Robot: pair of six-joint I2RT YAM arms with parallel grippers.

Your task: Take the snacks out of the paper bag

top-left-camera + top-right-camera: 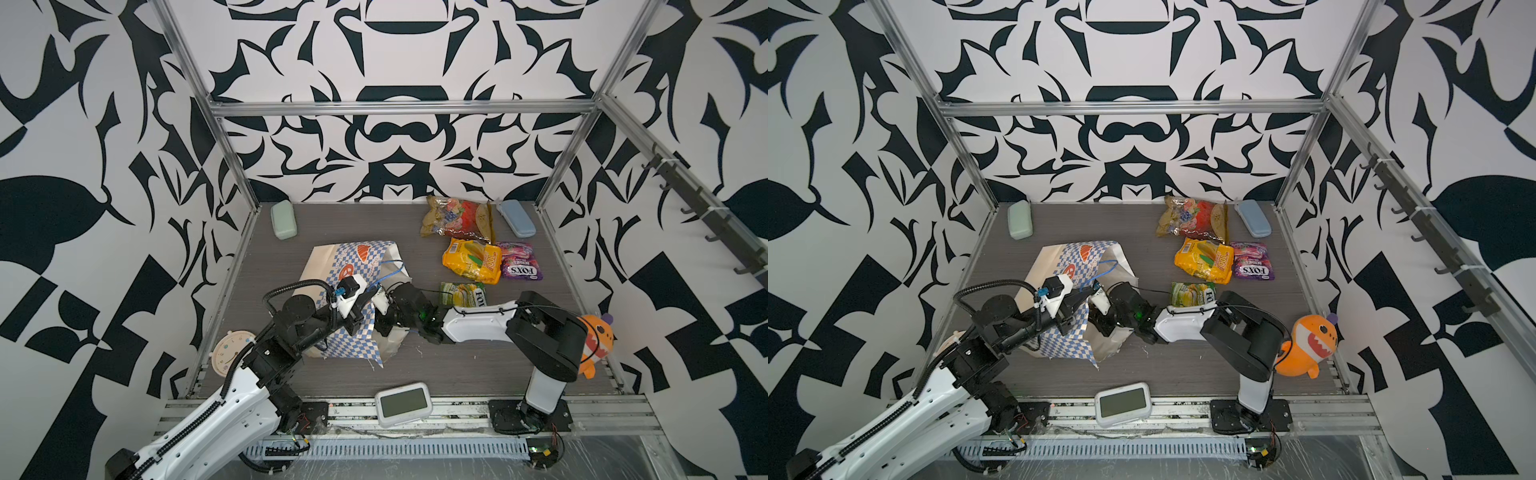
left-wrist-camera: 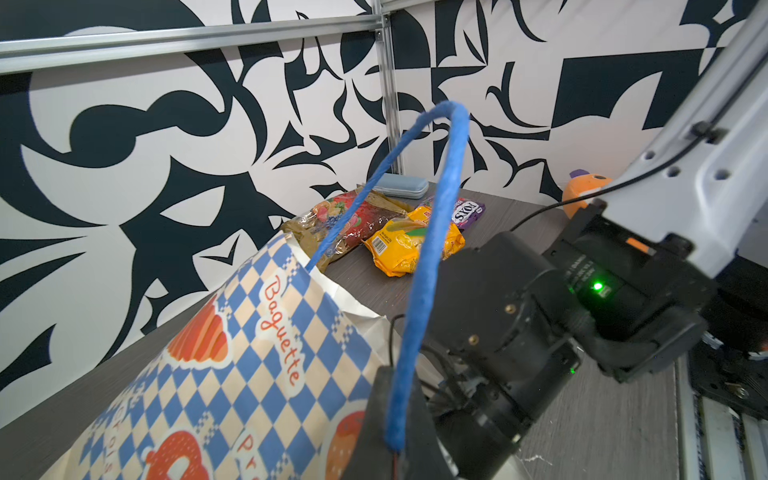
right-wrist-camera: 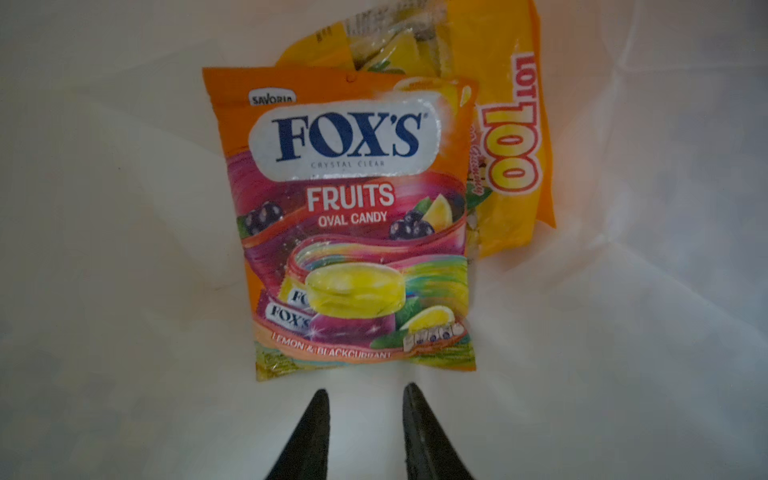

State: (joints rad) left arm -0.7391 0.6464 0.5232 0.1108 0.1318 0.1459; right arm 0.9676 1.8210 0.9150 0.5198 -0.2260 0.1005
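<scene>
Two snacks (image 3: 357,216) inside the paper bag (image 1: 345,266), four out on the table (image 1: 457,365). Lies on its side left of centre, mouth toward the right. Pinches the bag's blue cord handle (image 2: 436,208) in the closed fingers of the left gripper (image 1: 361,311). Reaches into the mouth with the right gripper (image 3: 365,390), fingers parted and empty, tips just short of the orange-pink FOX'S packet (image 3: 357,249), itself overlapping a yellow packet (image 3: 511,145) on the white lining. Further right, apart from the bag: green FOX'S packet (image 1: 461,293), yellow-orange packet (image 1: 471,259) just beside the purple FOX'S packet (image 1: 519,262), red-gold fruit-print packet (image 1: 457,220) at the back.
</scene>
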